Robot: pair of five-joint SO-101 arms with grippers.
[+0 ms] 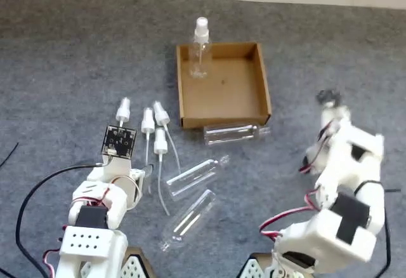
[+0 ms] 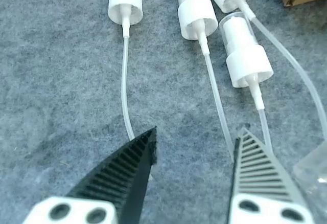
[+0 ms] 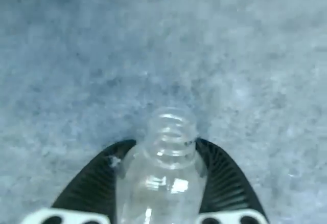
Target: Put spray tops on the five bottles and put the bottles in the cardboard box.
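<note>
Grey carpeted bench (image 1: 63, 68): one capped bottle (image 1: 200, 52) stands in the cardboard box (image 1: 219, 121).
The right gripper (image 3: 164, 142) is clamped on an open-necked bottle (image 3: 166, 178), likely steadying it for capping; the left gripper (image 2: 197, 132), jaws apart, hovers by four spray tops (image 2: 195, 12), ready to pick one.

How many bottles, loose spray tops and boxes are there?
Bottles: 5 (capped bottle standing in the cardboard box, three lying bottles on the carpet, held bottle in the right gripper)
Loose spray tops: 4
Cardboard box: 1
Total: 10
</note>
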